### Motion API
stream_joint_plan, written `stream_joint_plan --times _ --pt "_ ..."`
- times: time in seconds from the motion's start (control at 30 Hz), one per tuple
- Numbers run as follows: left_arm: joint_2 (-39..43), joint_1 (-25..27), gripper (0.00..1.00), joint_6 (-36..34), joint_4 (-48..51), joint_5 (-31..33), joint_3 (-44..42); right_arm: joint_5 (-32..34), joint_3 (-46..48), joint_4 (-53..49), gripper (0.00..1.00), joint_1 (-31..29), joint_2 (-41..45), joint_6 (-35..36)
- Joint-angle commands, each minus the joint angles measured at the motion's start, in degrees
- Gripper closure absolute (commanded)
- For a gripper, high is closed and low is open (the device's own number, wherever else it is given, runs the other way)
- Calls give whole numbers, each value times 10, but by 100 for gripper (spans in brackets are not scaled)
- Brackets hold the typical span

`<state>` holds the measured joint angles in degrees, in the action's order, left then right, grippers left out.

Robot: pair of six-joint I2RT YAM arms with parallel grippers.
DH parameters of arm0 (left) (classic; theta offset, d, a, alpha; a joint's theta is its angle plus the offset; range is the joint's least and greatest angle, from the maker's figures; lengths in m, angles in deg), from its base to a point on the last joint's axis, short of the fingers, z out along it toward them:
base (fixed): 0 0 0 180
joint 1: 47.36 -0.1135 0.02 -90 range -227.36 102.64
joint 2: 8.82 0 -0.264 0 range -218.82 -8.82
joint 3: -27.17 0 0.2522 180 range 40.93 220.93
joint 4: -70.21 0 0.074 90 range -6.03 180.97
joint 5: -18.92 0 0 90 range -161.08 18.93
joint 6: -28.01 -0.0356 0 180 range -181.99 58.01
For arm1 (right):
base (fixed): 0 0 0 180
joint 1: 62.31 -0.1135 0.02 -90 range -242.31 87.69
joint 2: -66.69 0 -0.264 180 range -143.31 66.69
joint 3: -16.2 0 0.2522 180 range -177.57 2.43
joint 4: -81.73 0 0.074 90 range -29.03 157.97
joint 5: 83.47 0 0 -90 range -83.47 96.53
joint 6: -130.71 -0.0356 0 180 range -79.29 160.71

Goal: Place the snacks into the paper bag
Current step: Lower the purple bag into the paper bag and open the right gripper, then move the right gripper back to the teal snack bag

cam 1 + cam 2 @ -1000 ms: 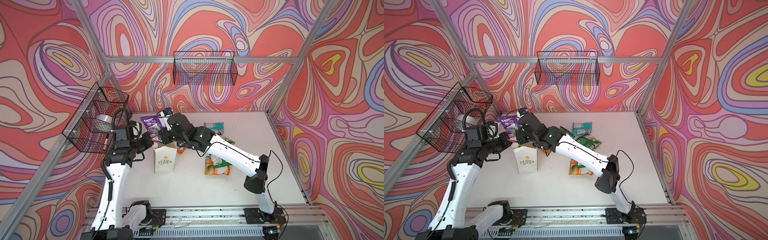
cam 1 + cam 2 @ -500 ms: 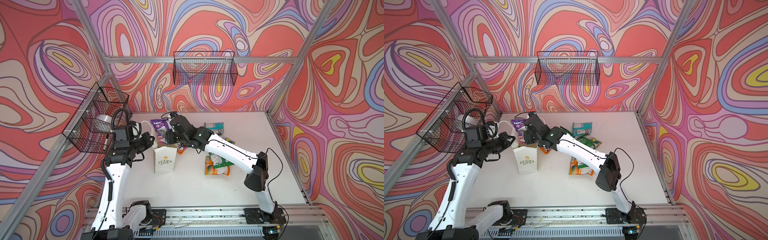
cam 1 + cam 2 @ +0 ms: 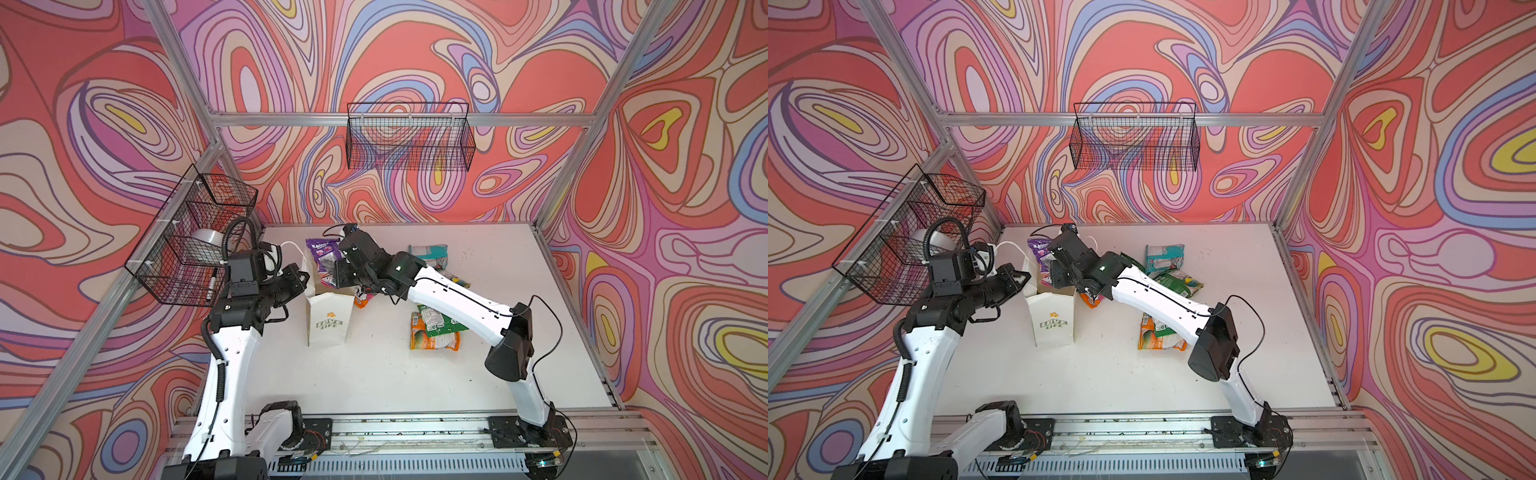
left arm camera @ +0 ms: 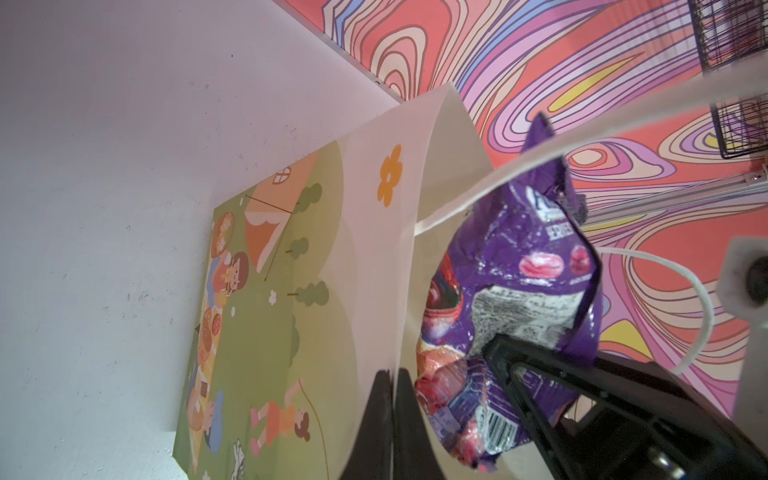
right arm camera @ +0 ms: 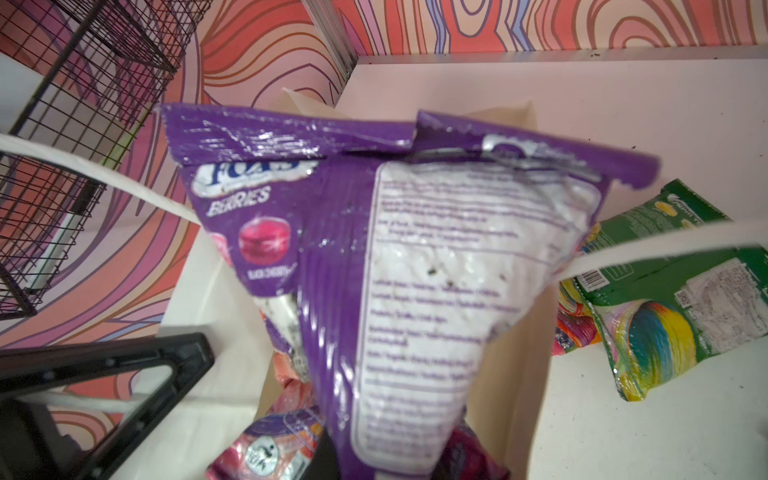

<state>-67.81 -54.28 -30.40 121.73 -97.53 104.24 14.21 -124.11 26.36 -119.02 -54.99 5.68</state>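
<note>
Where swirled walls [image 3: 415,62] ring white table [image 3: 374,374], left gripper [image 4: 394,376] pinches bag [image 3: 328,320], right gripper [image 3: 337,277] clasps purple packet [image 3: 322,253].

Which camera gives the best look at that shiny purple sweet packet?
The right wrist view: the purple packet fills it, its label readable. The left wrist view shows it crumpled by the white paper bag; in both top views it is small, partly hidden by the right gripper.

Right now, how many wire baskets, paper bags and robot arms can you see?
Wire baskets: 2, one on the back wall, one on the left wall
Paper bag: 1
Robot arms: 2, left and right
Total: 5
</note>
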Motion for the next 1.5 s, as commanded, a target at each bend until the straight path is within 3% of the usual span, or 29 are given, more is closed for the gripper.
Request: stream_joint_plan --times 0.0,0.53,0.7,0.87,1.17,1.33,1.47 --pt "9 -6 100 5 -29 -13 -2 4 -18 6 83 -3 -6 0" --pt "8 -10 100 7 -30 -14 -4 -3 -83 -2 35 -34 5 80" --pt "9 -10 100 7 -29 -13 -4 29 -114 -25 25 -43 34 123" --pt "9 -12 100 8 -26 -9 -4 114 -70 -27 13 -43 85 160" --pt "7 -12 100 0 -1 26 7 210 53 -10 2 -43 187 174" --pt "8 -11 100 -11 17 57 17 273 109 -25 2 -41 243 173" --pt "11 -11 100 -22 30 79 21 230 176 -42 2 6 285 126"
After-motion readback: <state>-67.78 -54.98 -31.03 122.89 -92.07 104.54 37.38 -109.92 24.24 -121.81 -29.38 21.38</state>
